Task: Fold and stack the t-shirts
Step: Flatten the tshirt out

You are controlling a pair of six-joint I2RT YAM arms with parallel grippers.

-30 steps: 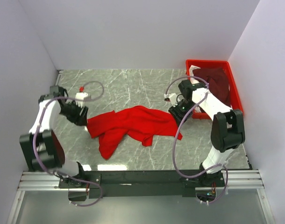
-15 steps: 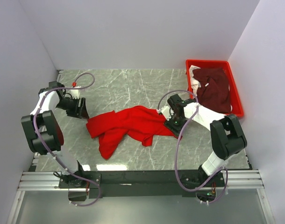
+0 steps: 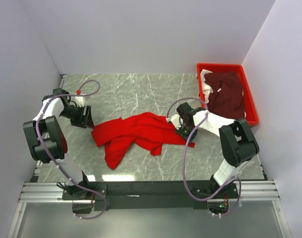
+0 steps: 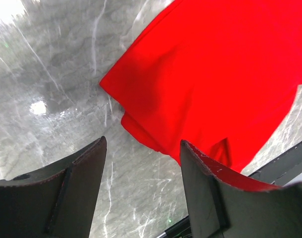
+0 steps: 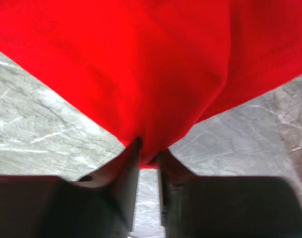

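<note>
While right gripper [image 5: 147, 148] clamps 1 red shirt [image 3: 136, 131], left gripper [image 4: 142, 144] gapes empty near table's [image 3: 141, 89] left edge

I see the red t-shirt [image 3: 136, 131] as soft, matt cloth with gentle creases. The counter [image 3: 131, 94] has a grey marble pattern, smooth and glossy enough to give bright reflections. The tray [image 3: 218, 65] looks like smooth rigid red plastic, and the fingers [image 4: 76, 188] of my left hand [image 4: 142, 144] are dark and matt.

white arms [image 3: 48, 106], black joints [image 3: 238, 142], lilac cables [image 3: 185, 148], black grippers [image 4: 142, 141]
</note>
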